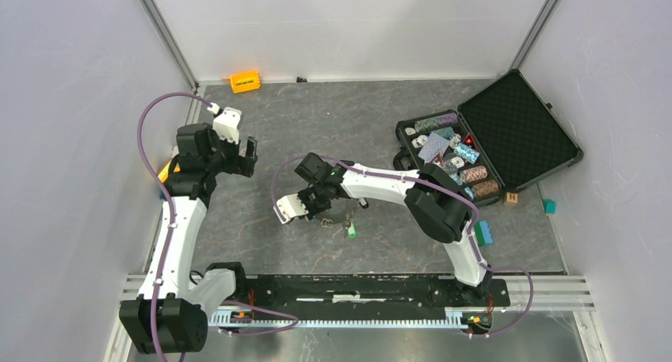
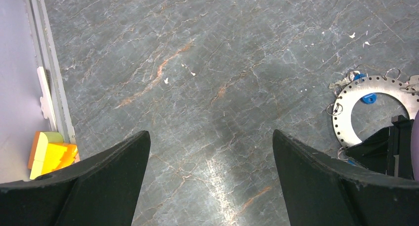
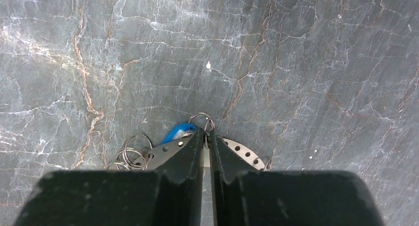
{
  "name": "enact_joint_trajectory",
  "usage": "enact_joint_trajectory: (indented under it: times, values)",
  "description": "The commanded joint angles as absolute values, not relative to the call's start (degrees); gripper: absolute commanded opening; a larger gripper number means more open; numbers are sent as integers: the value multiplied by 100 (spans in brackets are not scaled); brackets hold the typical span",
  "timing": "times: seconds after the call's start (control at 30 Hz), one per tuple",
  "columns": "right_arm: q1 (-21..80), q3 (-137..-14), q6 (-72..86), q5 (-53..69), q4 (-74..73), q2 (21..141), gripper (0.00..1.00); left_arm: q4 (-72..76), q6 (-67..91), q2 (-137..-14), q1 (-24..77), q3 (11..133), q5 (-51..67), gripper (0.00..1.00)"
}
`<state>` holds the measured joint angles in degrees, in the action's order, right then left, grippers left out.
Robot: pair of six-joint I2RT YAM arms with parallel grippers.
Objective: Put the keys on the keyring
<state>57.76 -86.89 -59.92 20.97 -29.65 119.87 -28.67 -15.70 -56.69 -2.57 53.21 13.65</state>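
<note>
The keyring (image 3: 242, 154) is being pinched at a small split ring on its thin perforated rim by the right gripper (image 3: 206, 137). Its fingers are being pressed almost together, with only the small split ring between them, as far as the wrist view is showing. The ring is lying flat near the middle of the bench (image 3: 296, 63), with a blue-tagged key (image 3: 178, 132) and some small split rings (image 3: 133, 154) just beside the fingers. A green-tagged key (image 1: 349, 232) is lying near it, toward the arm bases. The left gripper (image 2: 211, 137) is being held fully spread above bare bench, well apart to the left, and nothing is being carried by it. The step in hand is judged to be the securing of the ring. Next, the ring is probably needing to be steadied or raised so that a loose key can be taken by the left gripper. Care is being called for, since the small split ring may slip.
</note>
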Motion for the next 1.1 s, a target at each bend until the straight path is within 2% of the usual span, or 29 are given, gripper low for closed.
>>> enact_joint_trajectory:
  times: [0.0,0.3,0.6,0.87,1.07]
  values:
    - [5792,-8915,-6083,2313,-3030,12024,10,-2769,-1475,-5600,-292,5396,1476,100]
    - [5711,-8998,-5836,2825,-3046,11886,0,-2786,-1499,-5666,-292,5396,1527,100]
    - [5211,-8960,-5081,4235,-2813,11601,0,-2795,-1525,-5710,-296,5423,1590,100]
    - [4848,-8437,-4328,5069,-2149,11175,0,-2839,-1617,-5806,-299,5415,1882,100]
    - [4687,-8072,-3850,5337,-1727,10735,0,-2898,-1978,-5756,-286,5297,2867,99]
